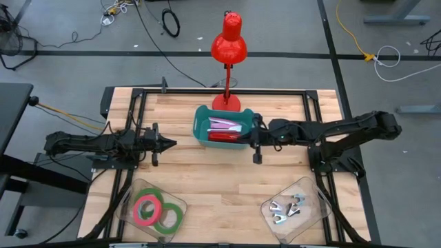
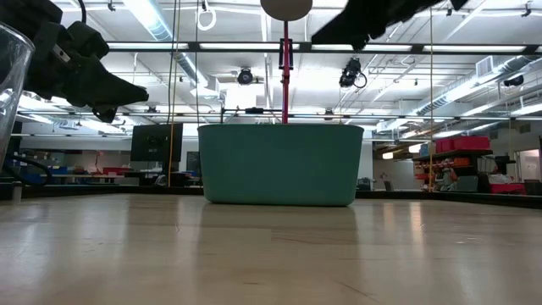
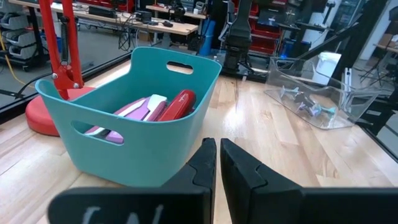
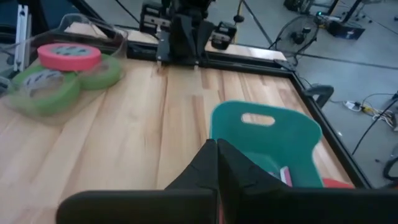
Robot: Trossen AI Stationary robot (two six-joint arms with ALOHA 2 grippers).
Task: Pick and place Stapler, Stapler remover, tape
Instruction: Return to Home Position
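- Sorting looks finished to me: tape rolls [image 1: 148, 209], two green and one red-pink, lie in the clear bin [image 1: 180, 204] on the left arm's side of the counter [image 1: 213, 176]
- Staple removers [image 1: 286, 210] sit in the other clear bin [image 1: 313, 189] on the right arm's side; staplers [image 1: 224, 131] rest in the teal tub [image 1: 201, 117] by the red lamp [image 1: 228, 41]
- Left end effector [image 1: 169, 143] hangs left of the tub, fingers together on nothing
- Right end effector [image 4: 214, 149] hovers at the tub's right rim, fingers together, empty
- My read: the step is the retreat to rest; the right arm needs to pull back without clipping the rim
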